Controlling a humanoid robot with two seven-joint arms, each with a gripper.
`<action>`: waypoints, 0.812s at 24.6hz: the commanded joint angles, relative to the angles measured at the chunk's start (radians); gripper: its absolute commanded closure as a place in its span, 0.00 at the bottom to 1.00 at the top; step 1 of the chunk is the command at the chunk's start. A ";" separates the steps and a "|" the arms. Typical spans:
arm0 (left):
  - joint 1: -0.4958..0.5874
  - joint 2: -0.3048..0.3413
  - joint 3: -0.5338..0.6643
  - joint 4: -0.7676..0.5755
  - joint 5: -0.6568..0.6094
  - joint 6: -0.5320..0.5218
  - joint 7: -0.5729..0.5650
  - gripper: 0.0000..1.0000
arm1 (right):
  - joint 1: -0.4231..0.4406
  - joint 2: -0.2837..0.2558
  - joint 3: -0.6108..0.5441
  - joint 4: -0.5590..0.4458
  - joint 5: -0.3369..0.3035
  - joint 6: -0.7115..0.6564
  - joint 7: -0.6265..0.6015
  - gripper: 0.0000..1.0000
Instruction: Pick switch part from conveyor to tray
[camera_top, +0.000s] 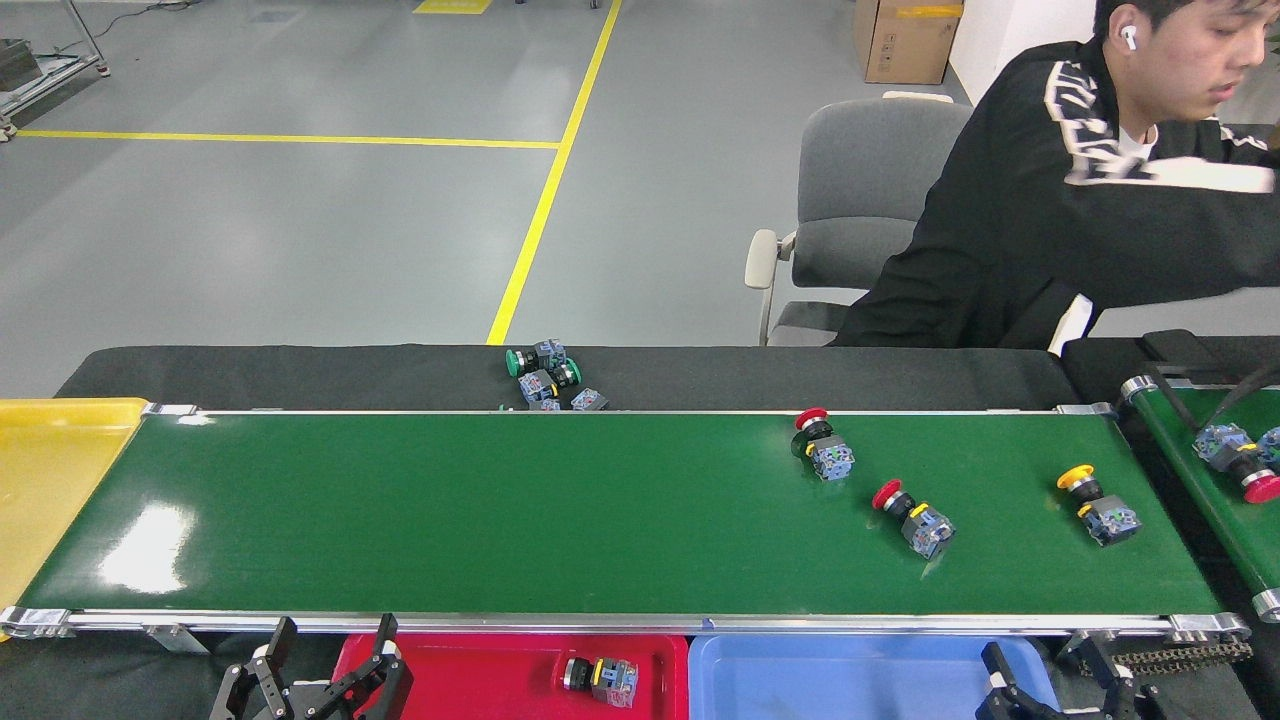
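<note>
- Our left gripper (325, 675) hovers at the near edge, fingers spread; our right gripper (1050, 690) is also spread, over the blue tray (850, 680).
- One switch (600, 681) lies in the red tray (470, 680).
- On the conveyor (500, 510): two red switches (825, 448) (915, 517), one yellow switch (1095, 508).
- A person (1080, 220) sits beyond.

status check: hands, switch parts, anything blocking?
Left hand open, empty, below belt. Right hand low, state unclear. Three mushroom-cap switch parts on glossy green conveyor; nearest red-capped one unobstructed.
</note>
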 joint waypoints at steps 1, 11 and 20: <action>-0.006 0.006 -0.001 -0.012 0.000 -0.003 0.008 0.00 | -0.054 0.028 0.001 -0.014 0.024 0.020 0.035 0.01; -0.011 0.006 -0.005 -0.012 -0.001 -0.003 0.008 0.00 | -0.376 0.102 0.302 0.192 0.214 0.319 0.176 0.01; -0.034 0.005 -0.008 -0.012 -0.003 -0.017 0.002 0.00 | -0.462 0.099 0.354 0.316 0.205 0.299 0.181 0.86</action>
